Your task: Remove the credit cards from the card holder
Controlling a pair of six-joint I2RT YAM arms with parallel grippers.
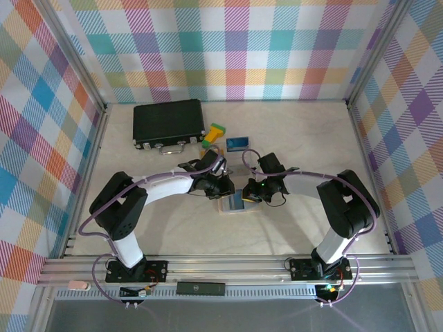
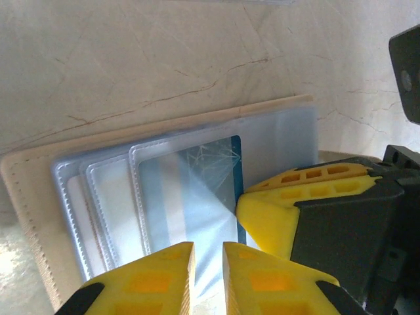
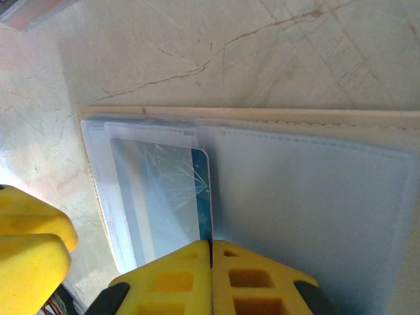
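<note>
Overhead: card holder at table centre between both grippers; black case, one blue card far off.

Left wrist: left gripper slightly parted over a blue card in its sleeve.

Right wrist: right gripper pinched closed on that blue card's edge.

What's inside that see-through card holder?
A blue card sits in the card holder's front pocket, its edge sticking out where the right hand is shut on it. The pockets behind look pale; whether more cards hide there can't be seen.
</note>
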